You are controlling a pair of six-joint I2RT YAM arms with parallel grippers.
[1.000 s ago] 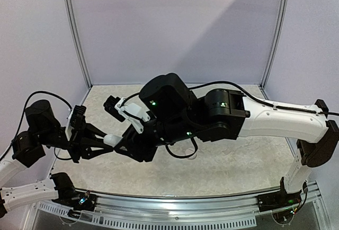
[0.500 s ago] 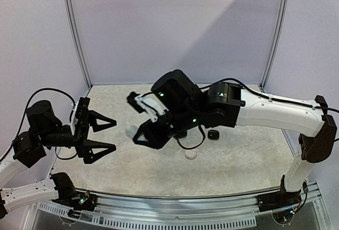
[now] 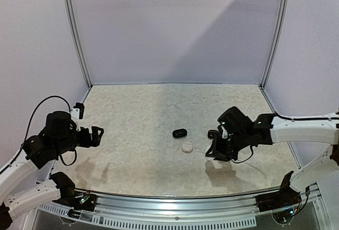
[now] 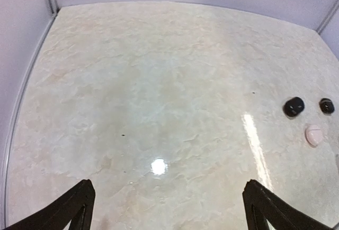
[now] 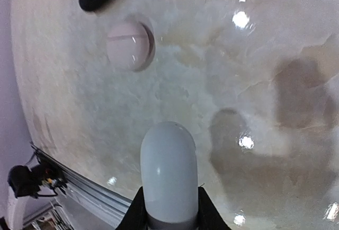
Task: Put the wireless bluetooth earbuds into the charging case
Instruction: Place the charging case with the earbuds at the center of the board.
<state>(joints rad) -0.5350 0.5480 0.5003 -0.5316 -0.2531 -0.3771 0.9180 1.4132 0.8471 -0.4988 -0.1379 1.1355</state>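
Grasping arm: the right end effector (image 5: 168, 211) is clenched on a white rounded piece (image 5: 168, 166), low over the right side of the bench (image 3: 132, 150); the piece stands out well past the fingertips, pinched on both flanks
Idle arm: the left end effector (image 4: 169, 198) is released, its fingers spread wide with nothing between them; it sits at the left edge, well apart from every item
White rounded piece: smooth, glossy and pill-shaped from the wrist view; whether it is a bud or a case seen on edge, I cannot tell
Bench items: a black case (image 3: 179, 133) lies near the middle; a white case (image 5: 130, 45) lies just near of it, a lid seam showing, seemingly closed; a small black piece (image 3: 213, 133) lies to the right of both, close to the right arm
Earbuds: no loose bud is plainly made out; the small black piece may be one, but it is too small to tell
Handling: these shells are probably light, rigid and slick; a curved surface tends to squirt out of a hard pinch, so moderate force seems wise
Where to hold: across the broad flanks near the middle, not on the rounded ends; leave the lid seam free if the case is to open
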